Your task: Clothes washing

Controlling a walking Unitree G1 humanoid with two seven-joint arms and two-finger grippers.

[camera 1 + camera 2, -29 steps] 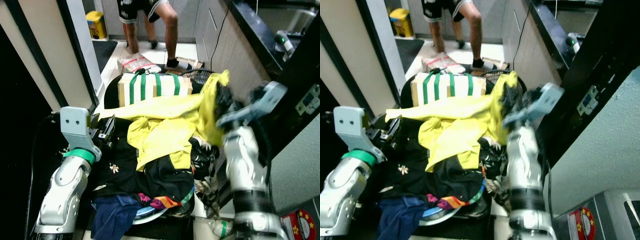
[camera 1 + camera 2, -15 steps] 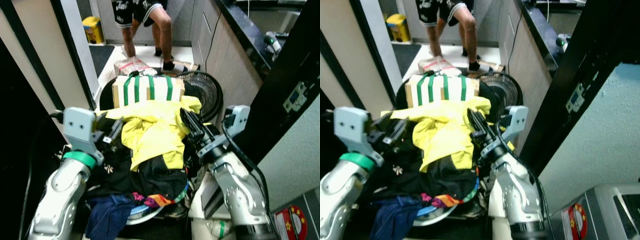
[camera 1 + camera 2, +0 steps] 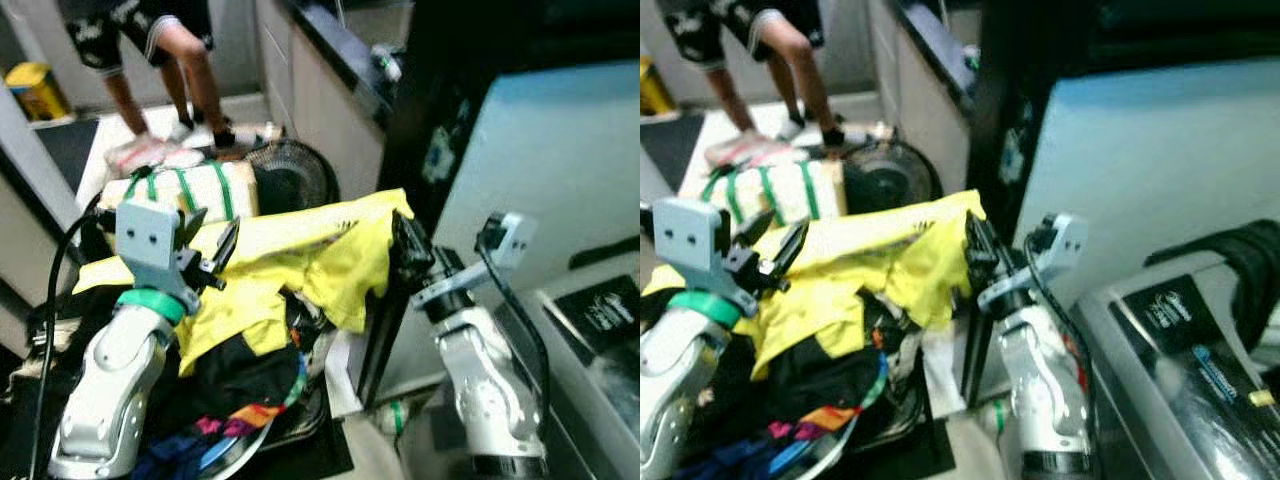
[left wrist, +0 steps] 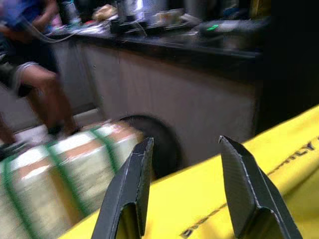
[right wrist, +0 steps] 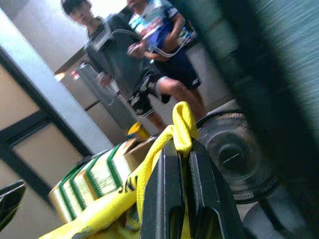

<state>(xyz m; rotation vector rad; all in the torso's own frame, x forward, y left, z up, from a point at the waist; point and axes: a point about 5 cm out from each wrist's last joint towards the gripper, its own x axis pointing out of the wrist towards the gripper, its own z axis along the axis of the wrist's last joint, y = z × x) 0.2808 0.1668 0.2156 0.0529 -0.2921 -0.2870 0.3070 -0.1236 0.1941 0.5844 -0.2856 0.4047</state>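
Note:
A yellow garment (image 3: 310, 255) is stretched out over a pile of dark and colourful clothes (image 3: 250, 375) in a basket (image 3: 245, 447). My right gripper (image 3: 405, 243) is shut on the garment's right edge, close to the white wall; the right wrist view shows the yellow cloth (image 5: 182, 117) pinched between its fingers (image 5: 167, 199). Over the garment's left part, my left gripper (image 3: 218, 252) is open. In the left wrist view its fingers (image 4: 132, 184) stand apart above the yellow garment (image 4: 199, 214) without touching it.
The washing machine (image 3: 1185, 345) stands at the right, with a white wall (image 3: 520, 150) behind my right arm. Beyond the pile are a box with green straps (image 3: 185, 190), a floor fan (image 3: 290, 175), counter cabinets and a person's legs (image 3: 150, 55).
The camera has swung right, bringing the washing machine into view. My right gripper has closed on the yellow garment and drawn its edge to the right. The left gripper stays open.

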